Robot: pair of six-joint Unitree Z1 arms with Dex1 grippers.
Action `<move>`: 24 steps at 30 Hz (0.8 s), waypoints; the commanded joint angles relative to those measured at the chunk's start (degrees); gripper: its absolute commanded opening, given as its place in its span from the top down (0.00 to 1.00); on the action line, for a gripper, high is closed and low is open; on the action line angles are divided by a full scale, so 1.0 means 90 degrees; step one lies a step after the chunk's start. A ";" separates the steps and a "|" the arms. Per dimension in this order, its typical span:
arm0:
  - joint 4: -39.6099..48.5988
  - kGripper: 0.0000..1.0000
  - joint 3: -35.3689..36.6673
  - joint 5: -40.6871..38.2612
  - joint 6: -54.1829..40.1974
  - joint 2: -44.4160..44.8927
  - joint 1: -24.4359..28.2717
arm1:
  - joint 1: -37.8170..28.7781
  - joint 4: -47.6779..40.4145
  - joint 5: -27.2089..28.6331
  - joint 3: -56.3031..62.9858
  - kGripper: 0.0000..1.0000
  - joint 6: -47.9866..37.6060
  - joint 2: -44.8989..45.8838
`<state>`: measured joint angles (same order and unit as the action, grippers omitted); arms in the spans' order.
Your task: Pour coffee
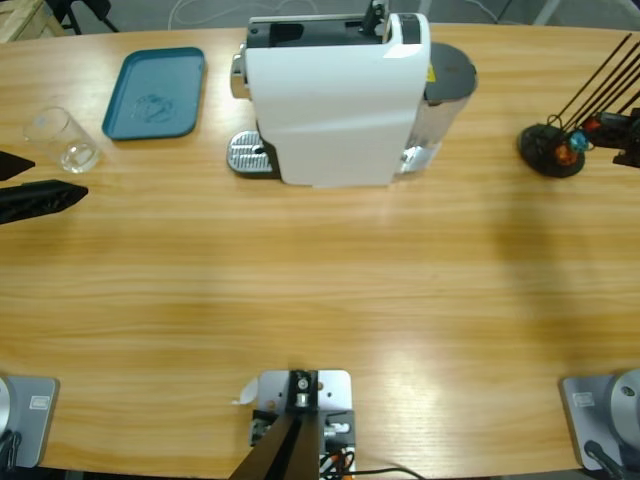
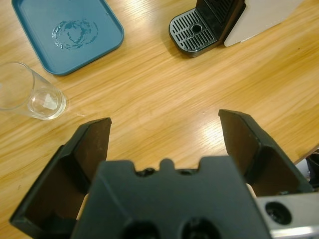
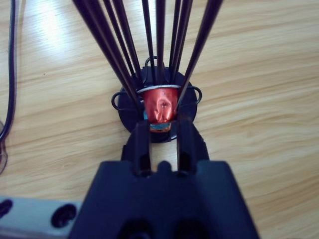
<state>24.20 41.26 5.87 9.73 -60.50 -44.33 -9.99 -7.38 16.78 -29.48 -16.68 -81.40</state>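
No coffee shows in any view. A clear glass point(image 1: 62, 140) point(image 2: 30, 92) stands upright near the table's left end, with my left gripper point(image 1: 55, 180) point(image 2: 164, 122) just short of it, jaws wide open and holding nothing. A white coffee machine point(image 1: 330, 100) stands at the back middle, and its drip grate point(image 2: 192, 32) is bare. At the right end, my right gripper point(image 3: 163, 124) point(image 1: 612, 150) is shut on a red capsule point(image 3: 159, 102) that still sits in the black wire capsule rack point(image 1: 548, 150).
A teal tray point(image 1: 155, 93) point(image 2: 67, 35) with wet ring marks lies between the glass and the machine. A blue capsule shows under the red one in the rack. The rack's thin wires point(image 3: 149, 45) rise around the capsule. A cable point(image 3: 12, 74) runs nearby.
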 commanded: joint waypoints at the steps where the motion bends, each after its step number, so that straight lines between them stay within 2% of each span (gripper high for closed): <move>1: -0.0062 0.07 -0.0239 0.0100 -0.0046 -0.0098 -0.0084 | -0.0082 0.0073 0.0235 0.0211 1.00 0.0155 0.0633; 11: -0.0082 0.07 -0.0249 0.0100 -0.0046 -0.0102 -0.0084 | -0.0101 0.0329 0.0266 0.0149 1.00 0.0184 0.0863; 12: -0.0082 0.07 -0.0249 0.0100 -0.0046 -0.0102 -0.0084 | -0.0101 0.0321 0.0209 0.0137 0.96 0.0184 0.0852; 13: -0.0082 0.07 -0.0249 0.0100 -0.0046 -0.0100 -0.0084 | -0.0105 0.0321 0.0129 0.0131 0.63 0.0184 0.0844; 14: -0.0082 0.07 -0.0249 0.0100 -0.0046 -0.0100 -0.0084 | -0.0119 0.0321 0.0100 0.0131 0.43 0.0178 0.0834; 16: -0.0082 0.07 -0.0249 0.0100 -0.0046 -0.0104 -0.0080 | -0.0131 0.0298 0.0002 0.0121 0.22 0.0174 0.0727; 18: -0.0082 0.07 -0.0249 0.0100 -0.0046 -0.0104 -0.0084 | -0.0129 0.0204 -0.0066 0.0123 0.17 0.0174 0.0611; 24: -0.0082 0.07 -0.0249 0.0100 -0.0046 -0.0113 -0.0084 | -0.0131 -0.0100 -0.0039 0.0166 0.17 0.0141 0.0320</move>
<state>23.99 41.11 5.87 9.73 -60.51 -44.33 -10.59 -5.93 16.66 -29.18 -15.75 -75.29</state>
